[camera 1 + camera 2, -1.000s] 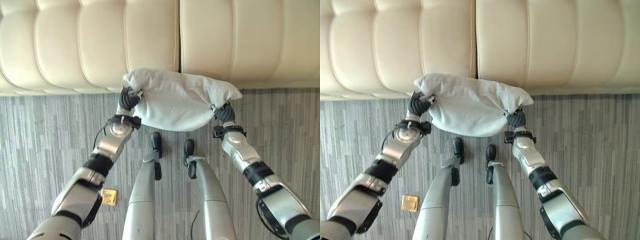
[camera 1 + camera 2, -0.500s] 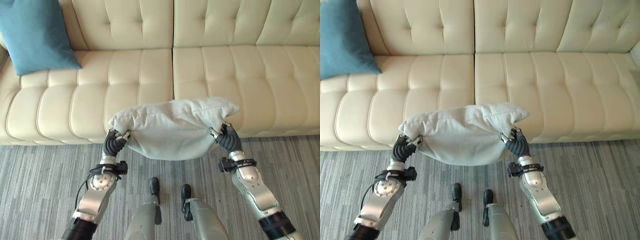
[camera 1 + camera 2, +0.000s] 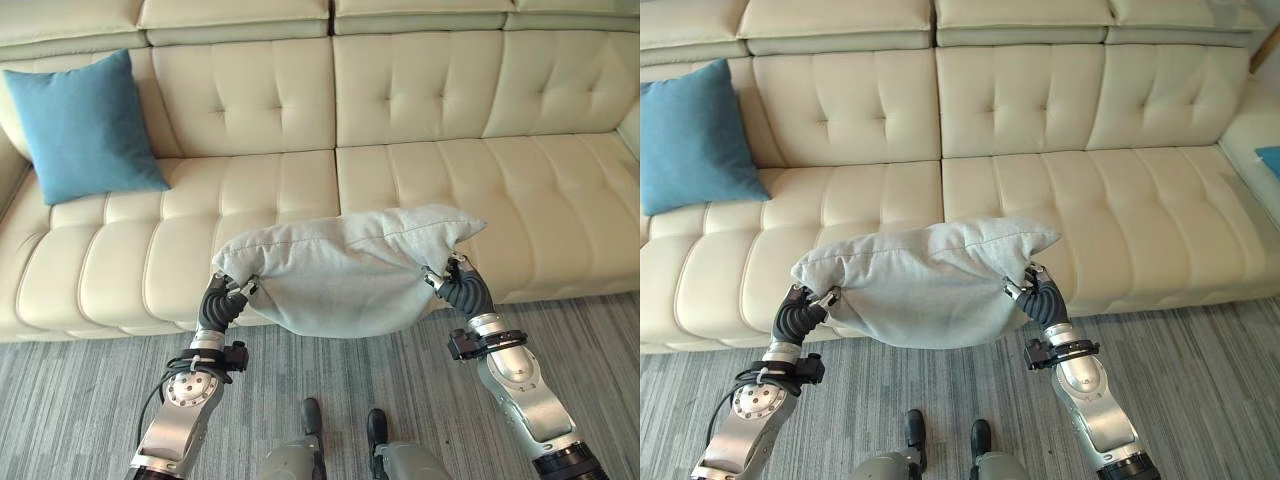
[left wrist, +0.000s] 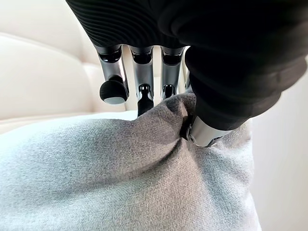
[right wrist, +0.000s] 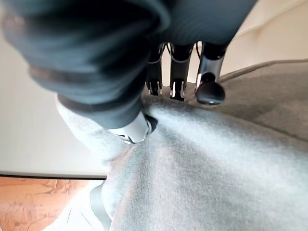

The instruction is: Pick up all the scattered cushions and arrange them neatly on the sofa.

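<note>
Grey cushion (image 3: 345, 270) hangs between the two robot hands, lifted clear of the floor in front of the sofa's front edge. The left robot hand (image 3: 222, 303) pinches the cushion's left corner: in the left wrist view its thumb presses into a fold of the grey cloth while the silver fingers (image 4: 139, 77) curl down behind it. The right robot hand (image 3: 460, 285) clamps the opposite corner in the same way, thumb sunk into the fabric and fingers (image 5: 175, 72) bent over the seam. The cushion sags in the middle between both grips, its upper edge overlapping the front of the seat near the gap between the two seat cushions. Behind it stretches the cream sofa (image 3: 520, 120), and a blue cushion (image 3: 85, 125) leans upright against the backrest near the sofa's left end. Grey striped carpet (image 3: 70, 400) covers the floor before the sofa.
</note>
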Robot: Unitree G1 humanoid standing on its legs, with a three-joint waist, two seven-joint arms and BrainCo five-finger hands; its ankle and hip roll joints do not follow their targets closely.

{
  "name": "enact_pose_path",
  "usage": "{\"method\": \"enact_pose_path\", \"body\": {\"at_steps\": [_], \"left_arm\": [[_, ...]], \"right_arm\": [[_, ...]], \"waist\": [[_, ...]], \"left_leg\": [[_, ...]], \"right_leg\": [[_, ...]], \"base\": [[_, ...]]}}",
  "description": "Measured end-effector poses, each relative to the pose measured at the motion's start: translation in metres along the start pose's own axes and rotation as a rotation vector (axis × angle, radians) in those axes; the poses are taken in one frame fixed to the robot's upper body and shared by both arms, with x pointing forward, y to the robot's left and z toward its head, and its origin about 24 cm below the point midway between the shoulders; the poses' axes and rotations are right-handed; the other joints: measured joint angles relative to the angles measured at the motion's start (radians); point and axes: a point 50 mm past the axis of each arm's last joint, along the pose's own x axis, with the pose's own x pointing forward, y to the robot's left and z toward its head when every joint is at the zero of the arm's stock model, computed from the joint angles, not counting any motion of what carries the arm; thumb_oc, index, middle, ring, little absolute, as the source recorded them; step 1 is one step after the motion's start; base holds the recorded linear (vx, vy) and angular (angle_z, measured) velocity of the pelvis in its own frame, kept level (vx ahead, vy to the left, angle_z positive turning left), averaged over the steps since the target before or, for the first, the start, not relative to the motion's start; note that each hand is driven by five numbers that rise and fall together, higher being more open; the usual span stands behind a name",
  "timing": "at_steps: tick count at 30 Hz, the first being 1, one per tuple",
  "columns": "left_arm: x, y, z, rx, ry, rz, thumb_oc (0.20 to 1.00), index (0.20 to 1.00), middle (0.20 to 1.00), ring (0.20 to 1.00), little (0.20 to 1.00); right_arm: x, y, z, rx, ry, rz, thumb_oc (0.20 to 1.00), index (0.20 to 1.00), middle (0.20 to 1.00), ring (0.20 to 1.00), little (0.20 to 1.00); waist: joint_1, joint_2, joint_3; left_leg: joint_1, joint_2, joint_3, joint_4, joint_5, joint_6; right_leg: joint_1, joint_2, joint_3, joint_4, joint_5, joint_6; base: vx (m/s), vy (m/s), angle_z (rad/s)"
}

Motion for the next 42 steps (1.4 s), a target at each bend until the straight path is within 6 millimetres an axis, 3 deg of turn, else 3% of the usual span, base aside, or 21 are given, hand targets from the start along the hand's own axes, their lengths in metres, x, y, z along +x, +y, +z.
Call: {"method": "enact_pose_path", "body": {"at_steps": [4, 6, 9, 10, 11, 12, 13, 14, 19, 20, 21, 24, 27, 29, 32, 35, 37, 38, 39, 40, 42], "left_arm": [[0.000, 0.000, -0.001, 0.000, 0.006, -0.009, 0.200, 0.200, 0.200, 0.200, 0.200], [0.000, -0.001, -0.002, 0.000, 0.011, -0.012, 0.200, 0.200, 0.200, 0.200, 0.200], [0.002, -0.004, 0.000, -0.002, 0.003, -0.018, 0.200, 0.200, 0.200, 0.200, 0.200], [0.009, -0.005, 0.006, 0.000, -0.026, -0.024, 0.200, 0.200, 0.200, 0.200, 0.200], [0.015, -0.007, 0.007, -0.009, -0.032, -0.024, 0.200, 0.200, 0.200, 0.200, 0.200], [0.016, -0.010, 0.005, -0.028, -0.023, -0.020, 0.200, 0.200, 0.200, 0.200, 0.200], [0.013, -0.018, -0.001, -0.066, 0.005, -0.019, 0.200, 0.200, 0.200, 0.200, 0.200], [0.014, -0.019, 0.000, -0.074, -0.002, -0.020, 0.200, 0.200, 0.200, 0.200, 0.200], [0.010, -0.025, -0.004, -0.071, 0.017, -0.068, 0.200, 0.200, 0.200, 0.200, 0.200], [0.003, -0.020, -0.006, -0.049, 0.030, -0.077, 0.200, 0.200, 0.200, 0.200, 0.200], [0.003, -0.020, -0.006, -0.049, 0.030, -0.081, 0.200, 0.200, 0.200, 0.200, 0.200], [0.004, -0.018, -0.004, -0.046, 0.019, -0.084, 0.200, 0.200, 0.200, 0.200, 0.200], [0.008, -0.019, 0.001, -0.046, -0.001, -0.094, 0.200, 0.200, 0.200, 0.200, 0.200], [0.010, -0.024, 0.006, -0.050, -0.023, -0.118, 0.200, 0.200, 0.200, 0.200, 0.200], [0.013, -0.027, 0.009, -0.054, -0.036, -0.130, 0.200, 0.200, 0.200, 0.200, 0.200], [0.013, -0.024, 0.007, -0.041, -0.028, -0.126, 0.200, 0.200, 0.200, 0.200, 0.200], [0.010, -0.023, 0.002, -0.039, -0.004, -0.119, 0.200, 0.200, 0.200, 0.200, 0.200], [0.007, -0.022, -0.002, -0.040, 0.014, -0.110, 0.200, 0.200, 0.200, 0.200, 0.200], [0.014, -0.020, 0.001, -0.027, 0.003, -0.106, 0.200, 0.200, 0.200, 0.200, 0.200], [0.018, -0.017, 0.003, -0.022, -0.009, -0.092, 0.200, 0.200, 0.200, 0.200, 0.200], [0.024, -0.007, -0.002, 0.025, 0.017, -0.059, 0.200, 0.200, 0.200, 0.200, 0.200]], "right_arm": [[-0.004, 0.000, -0.003, -0.006, 0.018, 0.003, 0.200, 0.200, 0.200, 0.200, 0.200], [-0.006, 0.000, -0.005, -0.019, 0.027, 0.004, 0.200, 0.200, 0.200, 0.200, 0.200], [-0.007, -0.003, -0.006, -0.029, 0.035, -0.003, 0.200, 0.200, 0.200, 0.200, 0.200], [-0.007, -0.005, -0.005, -0.017, 0.031, -0.022, 0.200, 0.200, 0.200, 0.200, 0.200], [-0.010, -0.009, -0.002, -0.037, 0.024, -0.023, 0.200, 0.200, 0.200, 0.200, 0.200], [-0.010, -0.012, -0.004, -0.050, 0.034, -0.024, 0.200, 0.200, 0.200, 0.200, 0.200], [-0.015, -0.014, -0.010, -0.060, 0.078, -0.034, 0.200, 0.200, 0.200, 0.200, 0.200], [-0.015, -0.015, -0.010, -0.063, 0.082, -0.034, 0.200, 0.200, 0.200, 0.200, 0.200], [-0.035, -0.018, -0.025, -0.045, 0.161, -0.056, 0.200, 0.200, 0.200, 0.200, 0.200], [-0.036, -0.018, -0.025, -0.043, 0.161, -0.045, 0.200, 0.200, 0.200, 0.200, 0.200], [-0.031, -0.020, -0.022, -0.053, 0.144, -0.038, 0.200, 0.200, 0.200, 0.200, 0.200], [-0.021, -0.025, -0.015, -0.084, 0.112, -0.023, 0.200, 0.200, 0.200, 0.200, 0.200], [-0.019, -0.028, -0.011, -0.090, 0.097, -0.035, 0.200, 0.200, 0.200, 0.200, 0.200], [-0.020, -0.035, -0.008, -0.100, 0.081, -0.059, 0.200, 0.200, 0.200, 0.200, 0.200], [-0.020, -0.039, -0.007, -0.099, 0.076, -0.079, 0.200, 0.200, 0.200, 0.200, 0.200], [-0.020, -0.034, -0.011, -0.057, 0.083, -0.097, 0.200, 0.200, 0.200, 0.200, 0.200], [-0.020, -0.030, -0.013, -0.036, 0.084, -0.098, 0.200, 0.200, 0.200, 0.200, 0.200], [-0.015, -0.028, -0.010, -0.052, 0.076, -0.078, 0.200, 0.200, 0.200, 0.200, 0.200], [-0.012, -0.027, -0.008, -0.059, 0.067, -0.070, 0.200, 0.200, 0.200, 0.200, 0.200], [-0.008, -0.024, -0.004, -0.074, 0.053, -0.042, 0.200, 0.200, 0.200, 0.200, 0.200], [0.013, -0.012, -0.001, -0.083, 0.027, -0.013, 0.200, 0.200, 0.200, 0.200, 0.200]], "waist": [[-0.007, -0.001, 0.001], [-0.016, 0.002, 0.001], [-0.026, 0.012, 0.007], [-0.047, -0.021, 0.010], [-0.068, -0.029, 0.010], [-0.069, -0.003, 0.019], [-0.076, 0.045, 0.037], [-0.078, 0.075, 0.057], [-0.122, 0.044, 0.045], [-0.121, 0.017, 0.009], [-0.112, 0.038, 0.009], [-0.094, 0.042, 0.007], [-0.106, 0.038, 0.001], [-0.126, 0.031, 0.001], [-0.104, -0.016, 0.009], [-0.071, -0.056, 0.008], [-0.065, -0.056, 0.007], [-0.060, 0.013, 0.009], [-0.084, 0.015, 0.008], [-0.069, -0.029, -0.012], [-0.048, -0.031, -0.013]], "left_leg": [[0.002, 0.005, 0.026, 0.016, -0.029, 0.025], [-0.006, 0.000, 0.026, 0.016, -0.038, 0.037], [-0.022, -0.001, 0.003, -0.006, -0.040, 0.033], [-0.073, -0.057, 0.004, 0.097, -0.095, 0.061], [-0.113, -0.065, 0.046, 0.343, -0.208, 0.062], [-0.080, -0.070, 0.019, 0.319, -0.274, 0.053], [-0.053, -0.045, -0.003, 0.289, -0.275, 0.044], [-0.046, -0.017, -0.015, 0.276, -0.267, 0.038], [0.104, -0.008, -0.126, 0.172, -0.254, -0.036], [0.106, -0.001, -0.138, 0.216, -0.289, -0.079], [0.077, 0.028, -0.134, 0.282, -0.301, -0.100], [-0.056, 0.106, -0.090, 0.601, -0.283, -0.109], [-0.086, 0.153, -0.078, 0.678, -0.272, -0.130], [-0.098, 0.143, -0.061, 0.607, -0.274, -0.128], [-0.143, 0.082, -0.070, 0.367, -0.271, -0.122], [-0.256, 0.047, -0.049, 0.218, -0.147, -0.095], [-0.097, 0.011, -0.069, 0.098, -0.068, -0.031], [0.028, 0.057, -0.070, 0.000, 0.041, 0.051], [0.036, 0.071, -0.093, -0.019, 0.039, 0.005], [0.043, 0.023, -0.070, -0.015, 0.030, -0.013], [0.034, 0.052, -0.026, 0.018, 0.000, -0.051]], "right_leg": [[-0.131, -0.012, -0.007, 0.257, -0.016, 0.032], [-0.236, -0.037, -0.037, 0.407, -0.068, 0.079], [-0.282, -0.045, -0.067, 0.315, -0.103, 0.064], [-0.310, -0.090, -0.063, 0.180, -0.108, 0.078], [-0.308, -0.121, -0.029, 0.141, -0.054, 0.140], [-0.302, -0.114, -0.024, 0.152, 0.013, 0.124], [-0.368, -0.080, -0.043, 0.254, 0.003, 0.115], [-0.391, -0.048, -0.066, 0.228, -0.015, 0.103], [-0.288, -0.032, -0.045, 0.077, 0.030, 0.037], [-0.266, -0.037, -0.072, 0.068, 0.116, 0.005], [-0.266, -0.017, -0.098, 0.089, 0.077, -0.054], [-0.247, 0.035, -0.117, 0.122, 0.021, -0.102], [-0.200, 0.064, -0.134, 0.133, 0.006, -0.131], [-0.151, 0.073, -0.102, 0.079, 0.000, -0.131], [-0.060, 0.074, -0.064, -0.004, 0.013, -0.147], [0.017, 0.087, -0.074, -0.056, 0.012, -0.144], [0.047, 0.100, -0.059, -0.028, 0.001, -0.124], [-0.010, 0.162, -0.064, 0.130, -0.035, -0.052], [-0.097, 0.135, -0.057, 0.273, -0.132, -0.063], [-0.120, -0.009, -0.063, 0.171, -0.098, -0.050], [-0.044, 0.026, -0.057, 0.055, -0.003, -0.076]], "base": [[0.05, 0.111, -0.26], [0.17, 0.027, -0.01], [0.28, -0.031, 0.16], [0.24, -0.048, 0.68], [0.41, -0.100, 0.65], [0.56, -0.161, 0.08], [0.61, -0.224, -0.32], [0.48, -0.195, -0.14], [0.33, -0.217, 0.75], [0.27, -0.215, 0.59], [0.37, -0.275, 0.56], [0.24, -0.146, -0.01], [0.17, -0.067, -0.04], [0.21, -0.021, 0.12], [0.14, 0.035, -0.28], [0.16, 0.114, -0.28], [0.17, 0.171, -0.31], [0.13, 0.219, -0.14], [0.06, 0.161, -0.09], [0.04, 0.153, -0.02], [0.02, 0.108, -0.56]]}}
